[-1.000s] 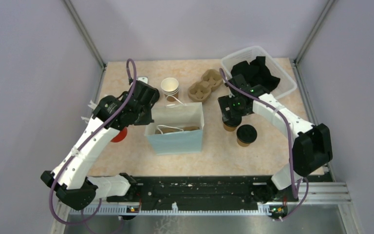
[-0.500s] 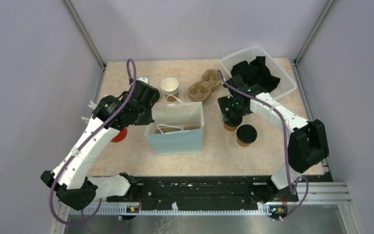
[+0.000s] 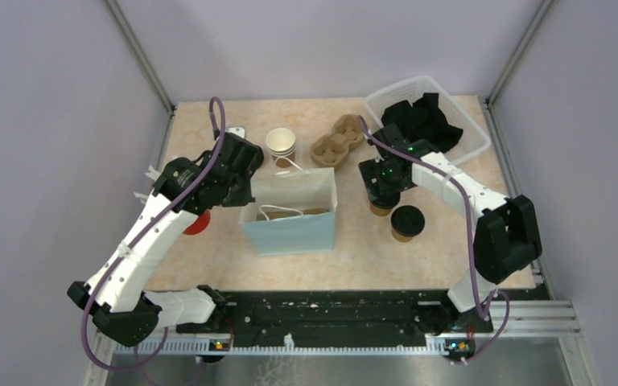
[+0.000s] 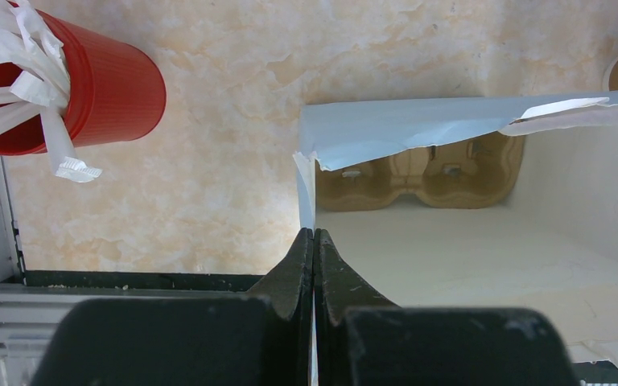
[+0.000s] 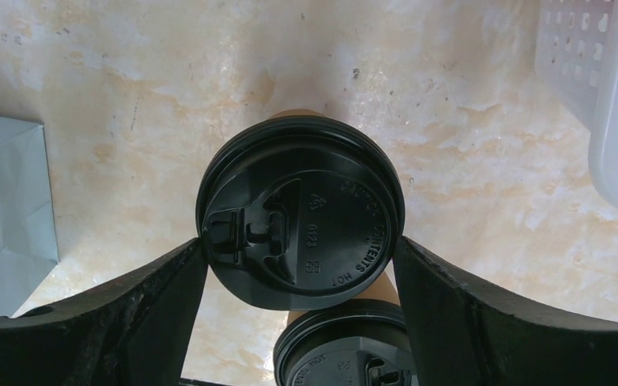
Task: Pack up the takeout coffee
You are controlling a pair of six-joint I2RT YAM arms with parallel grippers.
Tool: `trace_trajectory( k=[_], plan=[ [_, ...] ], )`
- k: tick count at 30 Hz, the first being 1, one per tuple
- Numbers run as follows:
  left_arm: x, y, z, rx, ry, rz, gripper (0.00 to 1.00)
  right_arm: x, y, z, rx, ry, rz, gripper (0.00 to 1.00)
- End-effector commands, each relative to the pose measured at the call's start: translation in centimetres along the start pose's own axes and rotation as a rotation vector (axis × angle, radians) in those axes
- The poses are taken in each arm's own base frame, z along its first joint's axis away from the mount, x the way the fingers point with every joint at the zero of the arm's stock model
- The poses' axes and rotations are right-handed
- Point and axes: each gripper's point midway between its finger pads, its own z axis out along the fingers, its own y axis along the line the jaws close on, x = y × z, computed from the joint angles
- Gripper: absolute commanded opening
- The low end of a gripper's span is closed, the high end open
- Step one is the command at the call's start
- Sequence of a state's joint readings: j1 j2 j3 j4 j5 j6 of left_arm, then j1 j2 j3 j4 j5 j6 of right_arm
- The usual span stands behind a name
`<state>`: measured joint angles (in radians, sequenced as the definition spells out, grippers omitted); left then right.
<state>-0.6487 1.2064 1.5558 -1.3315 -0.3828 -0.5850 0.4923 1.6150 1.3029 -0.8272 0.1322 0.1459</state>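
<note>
Two kraft-brown coffee cups with black lids stand right of the light blue paper bag [image 3: 290, 229]. My right gripper [image 3: 381, 195] is over the farther cup [image 3: 381, 210]. In the right wrist view its fingers [image 5: 169, 281] press both sides of that cup's lid [image 5: 302, 209], so my right gripper [image 5: 299, 245] is shut on it. The nearer cup [image 3: 408, 221] stands free, its lid [image 5: 346, 354] showing low in that view. My left gripper [image 4: 314, 235] is shut on the bag's left wall [image 4: 306, 189]. A brown cardboard carrier [image 4: 434, 173] lies inside the bag.
A red cup of white sticks [image 4: 88, 88] stands left of the bag. Behind the bag are a stack of open paper cups [image 3: 281, 145] and a second cardboard carrier [image 3: 338, 141]. A white basket [image 3: 473, 147] of black cloth sits at the back right.
The right gripper's fingers have come in a little onto the farther cup's lid, and the right arm's elbow has shifted slightly. The left arm and the bag have not moved.
</note>
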Motion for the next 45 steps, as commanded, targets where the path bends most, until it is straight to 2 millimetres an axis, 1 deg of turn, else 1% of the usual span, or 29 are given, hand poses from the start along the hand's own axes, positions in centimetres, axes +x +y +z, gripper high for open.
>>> trace_trajectory(
  k=[1,6,11,14,16,21,25,28,31,32,34,36,39,41,43,45],
  plan=[
    [-1.0,-0.5,-0.1,0.02,-0.04,-0.024,0.0,-1.3,-0.1,0.4,-0.001,-0.033,-0.005,0.84],
    [-1.0,-0.5,0.0,0.022,-0.039,-0.024,0.0,-1.3,-0.1,0.7,-0.001,-0.03,-0.009,0.84],
    [-0.9,-0.5,0.0,0.023,-0.037,-0.022,0.01,-1.3,-0.1,0.7,0.001,-0.028,-0.016,0.8],
    [-0.9,-0.6,-0.1,0.03,-0.036,-0.023,0.12,-1.4,-0.2,0.4,0.005,-0.03,-0.02,0.75],
    [-1.0,-0.6,-0.2,0.035,-0.039,-0.024,0.15,-1.6,-0.3,0.0,0.007,-0.038,-0.021,0.72],
    [-0.6,-0.4,-0.2,0.023,-0.03,-0.025,0.25,-2.2,-0.7,-1.8,0.016,-0.071,-0.024,0.71],
    [-0.2,-0.2,-0.2,0.017,-0.019,-0.028,0.28,-2.5,-0.9,-3.3,0.014,-0.099,-0.025,0.7],
    [0.1,0.1,-0.4,0.012,-0.011,-0.029,0.32,-2.7,-0.9,-4.9,-0.002,-0.122,-0.022,0.7],
    [0.4,0.3,-0.3,0.008,-0.009,-0.03,0.32,-3.1,-0.2,-7.3,-0.058,-0.163,-0.031,0.67],
    [0.4,0.4,-0.3,0.008,-0.009,-0.029,0.32,-3.3,0.2,-8.5,-0.088,-0.188,-0.035,0.66],
    [0.3,0.5,-0.3,-0.001,-0.012,-0.029,0.32,-3.8,0.6,-11.1,-0.135,-0.248,-0.033,0.65],
    [0.0,0.4,-0.3,-0.005,-0.019,-0.025,0.3,-4.8,1.1,-14.5,-0.188,-0.334,-0.033,0.64],
    [-0.4,0.6,-0.1,-0.02,-0.031,-0.014,0.25,-5.7,3.0,-20.0,-0.331,-0.467,-0.075,0.62],
    [-0.6,0.5,0.1,-0.023,-0.034,-0.003,0.21,-5.9,5.1,-23.4,-0.454,-0.538,-0.13,0.61],
    [-0.8,0.3,0.3,-0.019,-0.038,0.009,0.17,-6.1,6.8,-26.1,-0.525,-0.592,-0.177,0.6],
    [-1.1,0.1,0.5,-0.021,-0.042,0.025,0.13,-6.1,8.4,-28.2,-0.576,-0.63,-0.229,0.6]
  ],
)
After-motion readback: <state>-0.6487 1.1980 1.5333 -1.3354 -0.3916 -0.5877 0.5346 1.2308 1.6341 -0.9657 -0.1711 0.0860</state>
